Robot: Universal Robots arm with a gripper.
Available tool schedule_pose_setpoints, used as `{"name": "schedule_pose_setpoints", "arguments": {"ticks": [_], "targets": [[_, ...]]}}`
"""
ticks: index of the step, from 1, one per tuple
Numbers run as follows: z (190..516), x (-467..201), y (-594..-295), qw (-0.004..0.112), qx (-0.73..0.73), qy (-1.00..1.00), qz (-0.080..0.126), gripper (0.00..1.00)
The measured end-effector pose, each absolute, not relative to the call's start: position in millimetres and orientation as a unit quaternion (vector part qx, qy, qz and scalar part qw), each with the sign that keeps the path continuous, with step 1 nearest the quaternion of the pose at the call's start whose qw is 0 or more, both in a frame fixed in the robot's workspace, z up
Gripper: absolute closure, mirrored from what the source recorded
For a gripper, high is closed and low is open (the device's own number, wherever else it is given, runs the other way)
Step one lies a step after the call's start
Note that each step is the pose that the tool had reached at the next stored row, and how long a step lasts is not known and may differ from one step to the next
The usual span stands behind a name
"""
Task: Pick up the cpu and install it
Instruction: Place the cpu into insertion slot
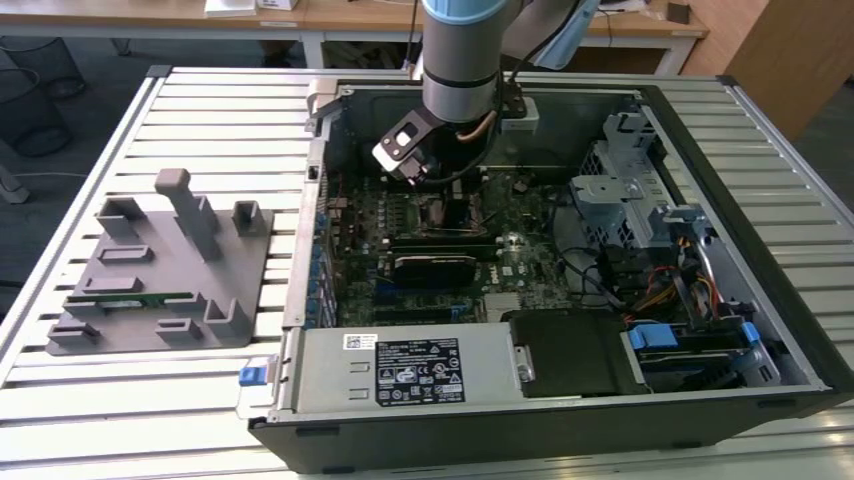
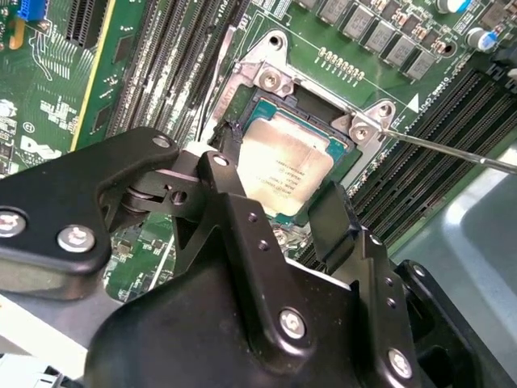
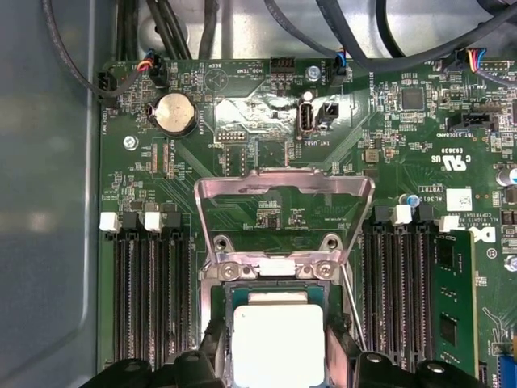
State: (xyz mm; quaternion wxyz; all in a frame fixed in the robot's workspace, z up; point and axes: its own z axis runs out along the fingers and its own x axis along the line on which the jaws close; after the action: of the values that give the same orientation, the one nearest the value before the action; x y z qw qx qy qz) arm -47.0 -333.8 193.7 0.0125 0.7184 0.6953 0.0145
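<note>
Watching from my remote station, I am seeing the arm (image 1: 461, 60) hanging down into the open computer case (image 1: 787, 330), which is lying on its side on the slatted worktop (image 1: 200, 110). The tool (image 2: 280, 171) is sitting low over the motherboard (image 3: 266, 153), and in both wrist views it is closed on the cpu (image 2: 284, 158), one black finger (image 2: 230, 174) against each side. The cpu (image 3: 279, 335) is facing silver plate up and is resting inside the socket frame (image 2: 271, 81), roughly level with it; I am not able to tell whether it is fully seated. In the first wrist view the socket's metal load plate (image 3: 283, 187) is standing flipped open on the far side of the chip, and black memory slots (image 3: 149, 299) are running along both flanks of the socket. In the second wrist view a thin metal lever (image 2: 452, 149) is sticking out from the socket corner. On the exterior view's left of the case, the grey tray (image 1: 160, 260) is lying on the worktop, well apart from the tool, and it is carrying a green memory stick (image 1: 127, 297) near its near-left corner.
</note>
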Motion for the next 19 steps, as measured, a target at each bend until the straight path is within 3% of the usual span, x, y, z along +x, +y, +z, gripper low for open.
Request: {"name": "schedule_pose_setpoints", "arguments": {"ticks": [9, 11, 12, 19], "targets": [[194.3, -47.1, -331.5, 0.013, 0.726, 0.688, 0.014, 0.40], [194.0, -46.9, -331.1, 0.013, 0.729, 0.684, 0.014, 0.41], [194.0, -46.9, -331.0, 0.013, 0.730, 0.683, 0.014, 0.47], [195.2, -46.9, -331.9, 0.013, 0.731, 0.682, 0.014, 0.47]]}}
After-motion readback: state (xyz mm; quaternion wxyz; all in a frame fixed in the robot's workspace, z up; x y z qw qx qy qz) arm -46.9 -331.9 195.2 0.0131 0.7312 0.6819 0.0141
